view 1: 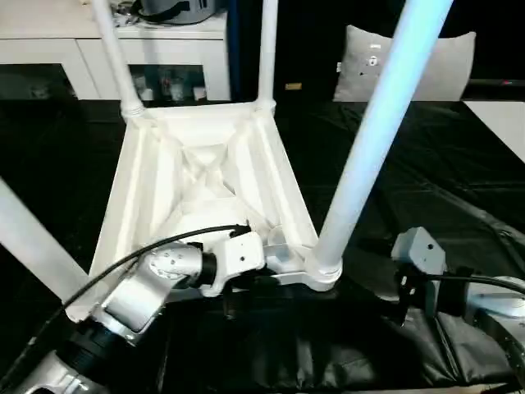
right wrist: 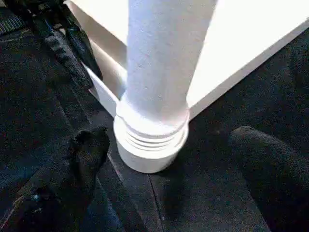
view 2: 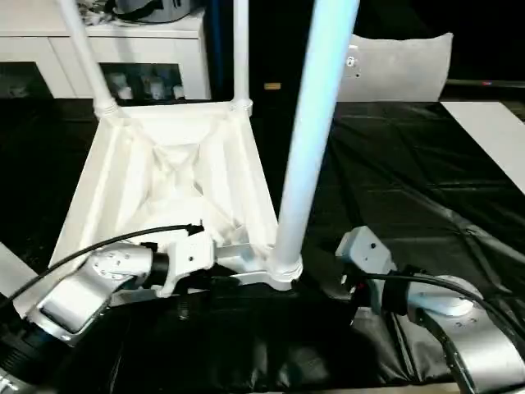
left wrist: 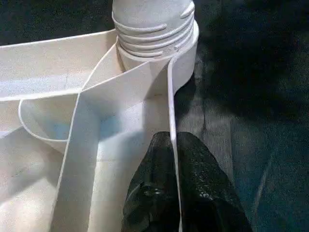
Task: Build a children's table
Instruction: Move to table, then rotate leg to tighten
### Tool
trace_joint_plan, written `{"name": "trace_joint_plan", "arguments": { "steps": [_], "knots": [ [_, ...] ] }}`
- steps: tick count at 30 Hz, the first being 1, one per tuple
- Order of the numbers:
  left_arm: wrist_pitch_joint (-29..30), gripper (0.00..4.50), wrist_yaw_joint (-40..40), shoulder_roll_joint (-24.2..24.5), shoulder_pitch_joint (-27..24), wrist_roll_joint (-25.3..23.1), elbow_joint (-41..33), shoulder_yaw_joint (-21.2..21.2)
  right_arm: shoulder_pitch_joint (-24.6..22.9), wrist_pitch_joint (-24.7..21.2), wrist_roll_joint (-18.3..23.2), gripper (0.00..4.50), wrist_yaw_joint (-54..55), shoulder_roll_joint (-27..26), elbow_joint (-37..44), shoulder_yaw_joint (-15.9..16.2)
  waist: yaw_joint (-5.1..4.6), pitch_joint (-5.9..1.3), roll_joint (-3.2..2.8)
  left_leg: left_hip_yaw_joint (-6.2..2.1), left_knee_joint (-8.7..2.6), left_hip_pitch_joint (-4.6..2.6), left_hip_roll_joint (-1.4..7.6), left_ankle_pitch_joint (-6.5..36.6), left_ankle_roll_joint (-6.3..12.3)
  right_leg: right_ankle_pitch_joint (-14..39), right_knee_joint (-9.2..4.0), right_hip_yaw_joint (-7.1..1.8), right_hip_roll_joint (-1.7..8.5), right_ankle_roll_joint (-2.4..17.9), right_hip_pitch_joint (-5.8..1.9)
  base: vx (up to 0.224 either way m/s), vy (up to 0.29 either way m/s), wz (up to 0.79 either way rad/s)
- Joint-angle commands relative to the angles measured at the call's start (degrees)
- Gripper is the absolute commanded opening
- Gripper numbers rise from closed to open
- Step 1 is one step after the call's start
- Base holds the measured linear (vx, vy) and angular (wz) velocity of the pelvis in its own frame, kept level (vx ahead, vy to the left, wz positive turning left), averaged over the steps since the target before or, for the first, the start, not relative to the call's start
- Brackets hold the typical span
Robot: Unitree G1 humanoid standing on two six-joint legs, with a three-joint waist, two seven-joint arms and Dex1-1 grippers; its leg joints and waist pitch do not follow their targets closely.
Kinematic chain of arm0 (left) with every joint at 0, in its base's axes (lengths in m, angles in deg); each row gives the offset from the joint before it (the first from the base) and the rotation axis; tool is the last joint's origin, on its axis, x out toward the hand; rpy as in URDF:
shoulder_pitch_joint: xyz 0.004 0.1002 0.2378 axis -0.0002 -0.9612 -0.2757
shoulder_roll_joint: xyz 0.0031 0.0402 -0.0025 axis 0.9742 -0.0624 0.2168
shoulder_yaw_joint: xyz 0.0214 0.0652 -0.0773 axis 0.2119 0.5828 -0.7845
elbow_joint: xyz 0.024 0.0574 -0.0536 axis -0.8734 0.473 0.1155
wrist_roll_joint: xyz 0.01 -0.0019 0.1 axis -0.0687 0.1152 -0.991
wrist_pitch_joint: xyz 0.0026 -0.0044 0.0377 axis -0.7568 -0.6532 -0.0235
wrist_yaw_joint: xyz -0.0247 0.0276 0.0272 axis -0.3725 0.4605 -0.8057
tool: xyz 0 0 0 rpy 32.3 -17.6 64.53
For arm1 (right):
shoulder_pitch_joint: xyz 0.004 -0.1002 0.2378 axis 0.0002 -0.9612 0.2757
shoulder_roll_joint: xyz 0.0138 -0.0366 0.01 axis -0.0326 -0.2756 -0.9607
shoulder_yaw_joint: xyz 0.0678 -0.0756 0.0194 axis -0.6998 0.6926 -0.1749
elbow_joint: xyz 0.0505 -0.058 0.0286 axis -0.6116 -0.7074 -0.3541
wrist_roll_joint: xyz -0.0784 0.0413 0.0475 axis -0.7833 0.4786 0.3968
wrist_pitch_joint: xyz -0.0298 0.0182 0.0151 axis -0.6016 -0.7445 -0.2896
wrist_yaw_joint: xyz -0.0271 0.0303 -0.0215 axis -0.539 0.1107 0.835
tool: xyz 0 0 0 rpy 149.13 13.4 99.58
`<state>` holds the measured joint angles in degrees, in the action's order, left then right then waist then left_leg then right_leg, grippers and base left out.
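Black-covered work table [view 1: 459, 180] carries your upside-down children's table [view 1: 197, 180], legs up. Your left gripper [left wrist: 174, 193] pinches its rim, likely steadying it; your right gripper [right wrist: 164, 193] gapes around the near leg [right wrist: 161, 72].

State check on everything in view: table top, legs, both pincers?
Table top: upside down on the black-covered work table, ribbed underside facing up.
Legs: four standing up from the corner sockets.
Near-right leg: seated in its socket, threads partly showing.
Left pincer: shut on the table top's side wall.
Right pincer: open, fingers either side of the near-right leg's base.
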<state>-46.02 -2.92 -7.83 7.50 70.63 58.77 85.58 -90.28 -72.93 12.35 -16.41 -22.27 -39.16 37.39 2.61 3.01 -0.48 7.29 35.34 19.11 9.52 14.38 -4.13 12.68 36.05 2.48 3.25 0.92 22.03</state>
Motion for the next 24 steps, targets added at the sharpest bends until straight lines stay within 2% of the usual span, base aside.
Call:
{"name": "trace_joint_plan", "arguments": {
  "steps": [1, 5, 7, 9, 11, 13, 15, 16, 21, 22, 24],
  "knots": [
    [-2.8, 0.02, 0.9, 0.6, 1.1, -0.6, 0.6, -1.2, 0.7, 1.1, 0.2, 4.50, -0.1, 0.1, -0.6, -0.8, 0.38, -2.71, 0.18, -0.32, -4.48, 1.18, 2.93, 2.6, 4.68, 4.8, -4.50, -2.90, 4.57, 13.6, -3.31, 0.000, 0.000, 0.00],
    [-5.2, 0.02, 2.0, 0.9, 1.5, 0.0, 1.6, -1.6, 1.7, 2.3, 0.2, 4.50, -1.5, 0.0, -1.4, 0.1, 0.64, -2.75, 0.08, -0.26, -4.54, 1.03, 3.00, 3.6, 4.25, 5.2, -4.48, -2.95, 4.66, 13.9, -3.30, 0.000, 0.000, 0.00],
    [-7.2, 0.02, 4.2, 1.0, 1.9, 1.7, 2.9, -1.6, 3.7, 2.3, 1.7, 4.50, -4.3, -0.6, -2.7, 1.1, 0.55, -2.69, 0.07, -0.19, -4.59, 1.03, 2.89, 4.2, 4.22, 5.9, -4.57, -2.96, 4.65, 14.1, -3.31, 0.000, 0.000, 0.00],
    [-7.5, 0.00, 5.6, 1.1, 2.1, 2.4, 3.1, -1.4, 5.4, 2.6, 2.6, 4.33, -5.6, -1.4, -4.6, 1.2, 0.67, -2.86, -0.05, -0.19, -4.46, 0.93, 3.01, 3.5, 4.28, 4.7, -4.33, -3.00, 4.74, 14.6, -3.29, 0.000, 0.000, 0.00],
    [-7.9, 0.00, 6.6, 1.3, 2.3, 2.4, 3.3, -1.0, 7.0, 2.8, 3.1, 4.33, -7.1, -1.7, -6.8, 1.5, 0.64, -2.94, 0.14, -0.15, -4.42, 0.97, 3.04, 2.2, 4.55, 2.7, -4.10, -2.93, 4.71, 15.3, -3.24, 0.000, 0.000, 0.00],
    [-8.8, 0.00, 7.6, 1.4, 2.5, 2.4, 4.0, -0.6, 8.9, 3.4, 3.6, 4.05, -9.7, -1.7, -9.5, 2.2, 0.87, -3.04, 0.13, -0.05, -4.25, 0.83, 3.04, 1.1, 5.17, 0.5, -3.87, -2.87, 4.64, 16.0, -3.22, 0.000, 0.000, 0.00],
    [-9.3, 0.00, 7.9, 1.4, 2.7, 2.2, 4.4, -0.4, 10.0, 3.0, 4.4, 3.98, -11.4, -2.0, -10.7, 2.6, 1.09, -3.09, 0.04, -0.01, -4.23, 0.79, 3.06, 0.9, 5.41, 0.2, -3.75, -2.82, 4.70, 16.4, -3.26, 0.000, 0.000, 0.00],
    [-9.7, 0.00, 8.2, 1.4, 2.8, 2.0, 4.8, -0.4, 10.9, 2.7, 4.9, 3.77, -12.6, -2.3, -11.6, 2.8, 1.19, -3.09, 0.16, 0.01, -4.23, 0.85, 3.07, 0.7, 5.54, 0.0, -3.73, -2.84, 4.74, 16.5, -3.32, 0.000, 0.000, 0.00],
    [-9.9, 0.00, 9.1, 1.3, 3.1, 1.6, 5.5, -0.2, 13.5, 2.5, 5.5, 3.45, -16.2, -3.3, -14.9, 4.2, 1.26, -3.08, 0.14, 0.07, -4.24, 0.89, 3.09, 1.1, 5.30, 1.1, -3.80, -2.81, 4.86, 16.6, -3.38, 0.000, 0.000, 0.00],
    [-10.1, 0.00, 9.3, 1.4, 3.3, 1.3, 5.8, -0.1, 14.3, 2.4, 5.5, 3.21, -17.5, -3.4, -16.1, 4.9, 1.28, -3.13, 0.13, 0.04, -4.25, 0.88, 3.10, 1.1, 5.18, 1.3, -3.73, -2.78, 4.84, 16.6, -3.39, 0.000, 0.000, 0.00],
    [-10.2, 0.00, 9.5, 1.3, 3.3, 1.1, 6.0, 0.0, 14.9, 2.3, 5.4, 3.15, -18.4, -3.5, -17.0, 5.5, 1.34, -3.17, 0.09, 0.10, -4.19, 0.86, 3.10, 0.8, 5.13, 0.9, -3.71, -2.78, 4.80, 16.7, -3.36, 0.000, 0.000, 0.00]
  ]
}}
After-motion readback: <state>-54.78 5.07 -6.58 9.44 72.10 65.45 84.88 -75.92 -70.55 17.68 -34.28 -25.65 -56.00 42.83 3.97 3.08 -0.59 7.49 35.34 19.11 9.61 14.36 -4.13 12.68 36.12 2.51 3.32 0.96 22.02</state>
